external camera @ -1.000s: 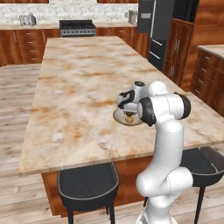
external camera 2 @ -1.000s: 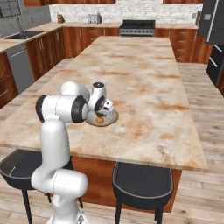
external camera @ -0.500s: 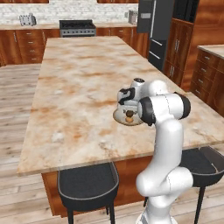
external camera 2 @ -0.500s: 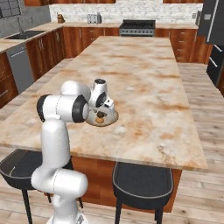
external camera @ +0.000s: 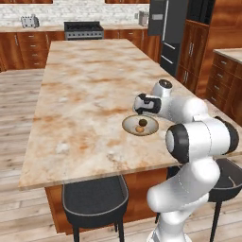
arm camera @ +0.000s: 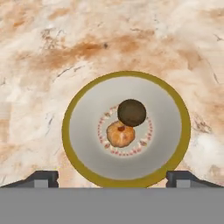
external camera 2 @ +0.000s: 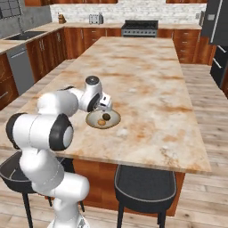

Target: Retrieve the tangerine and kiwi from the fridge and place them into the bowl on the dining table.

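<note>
Both fruits sitting in the bowl, claw wide open above them with nothing in it

The bowl (arm camera: pixel 127 175) is a shallow round dish, pale grey inside with an olive-gold rim and a ring of small reddish dots at the centre, and it sits on the marbled beige-and-orange stone top of the dining table (external camera: pixel 85 94), near the edge with the dark stools (external camera: pixel 94 201). Inside it the kiwi (arm camera: pixel 131 112), a matte dark brown ball, touches the tangerine (arm camera: pixel 120 134), a dimpled orange one with a small reddish spot on top. Both are round, so no real long axis to call. The gripper (arm camera: pixel 113 177) hangs straight over the bowl; its two dark fingertips (arm camera: pixel 43 177) stand far apart, out by the rim on either side, clear of both fruits.
</note>
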